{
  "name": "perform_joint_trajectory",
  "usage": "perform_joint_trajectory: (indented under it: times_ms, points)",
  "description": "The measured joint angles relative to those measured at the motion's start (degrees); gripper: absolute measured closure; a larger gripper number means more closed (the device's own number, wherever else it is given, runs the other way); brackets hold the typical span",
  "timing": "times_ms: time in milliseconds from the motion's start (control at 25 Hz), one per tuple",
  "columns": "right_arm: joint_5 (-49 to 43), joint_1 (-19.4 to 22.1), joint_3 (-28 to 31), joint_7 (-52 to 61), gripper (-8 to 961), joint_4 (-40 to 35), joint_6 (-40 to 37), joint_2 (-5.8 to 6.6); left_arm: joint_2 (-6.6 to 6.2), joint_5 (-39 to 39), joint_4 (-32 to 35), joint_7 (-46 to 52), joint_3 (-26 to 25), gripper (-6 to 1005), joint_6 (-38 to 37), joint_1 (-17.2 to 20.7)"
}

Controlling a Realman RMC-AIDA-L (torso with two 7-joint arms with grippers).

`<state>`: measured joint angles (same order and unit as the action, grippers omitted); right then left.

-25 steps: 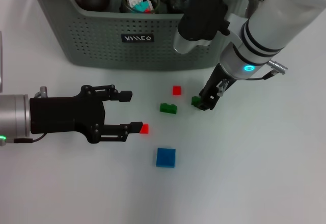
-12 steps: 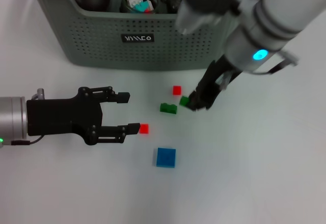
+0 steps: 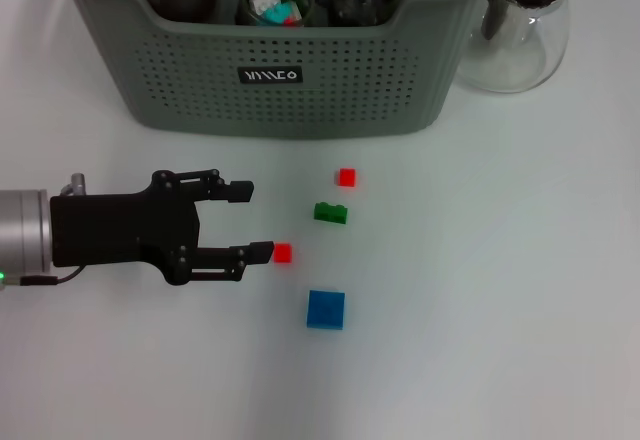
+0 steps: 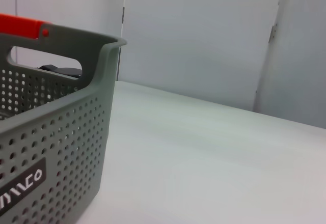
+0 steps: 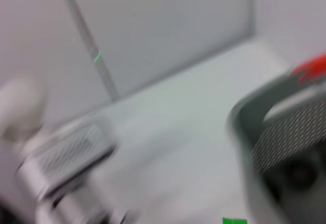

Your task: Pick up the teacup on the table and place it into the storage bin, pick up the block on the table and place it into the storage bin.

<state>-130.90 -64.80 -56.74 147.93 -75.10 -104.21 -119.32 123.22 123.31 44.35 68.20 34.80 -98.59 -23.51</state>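
Storage bin [image 3: 280, 70] beyond level left end effector [image 3: 255, 222]

Bright, even overhead light — shadows faint on the counter [image 3: 480, 290]; the right wrist view is heavily motion-blurred.

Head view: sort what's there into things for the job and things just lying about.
For the job: bin; green block; two red blocks; blue block; left gripper, fingers open, beside a red block.

Lying about: glass pitcher.
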Motion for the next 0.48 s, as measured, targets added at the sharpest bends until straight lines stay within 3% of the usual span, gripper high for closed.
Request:
perform_joint_trajectory:
  times_ms: [40,80,240,360,440,480]
  points:
    - [-0.84,-2.76,1.41,0.31,790,4.24,5.07,1.09,0.0,0.0,-0.01,0.0,0.01,233,-0.06,-0.03]
    - [-0.84,-2.76,1.41,0.31,790,4.24,5.07,1.09,0.0,0.0,-0.02,0.0,-0.02,233,-0.08,-0.04]
    - [-5.58,-6.64,-1.51,-1.66,789,15.76,18.37,2.56,0.0,0.0,-0.05,0.0,0.01,233,-0.35,-0.03]
    - [-9.69,-8.84,-3.87,-4.15,789,24.45,28.98,2.24,0.02,-0.01,-0.06,0.0,0.0,233,-0.48,0.08]
    - [-13.09,-10.41,-6.24,-5.93,790,32.75,39.81,1.06,0.05,-0.06,-0.05,0.01,0.0,234,-0.48,0.1]
    - [-13.09,-10.41,-6.24,-5.93,790,32.75,39.81,1.06,0.05,-0.09,-0.05,0.03,-0.01,234,-0.47,0.08]
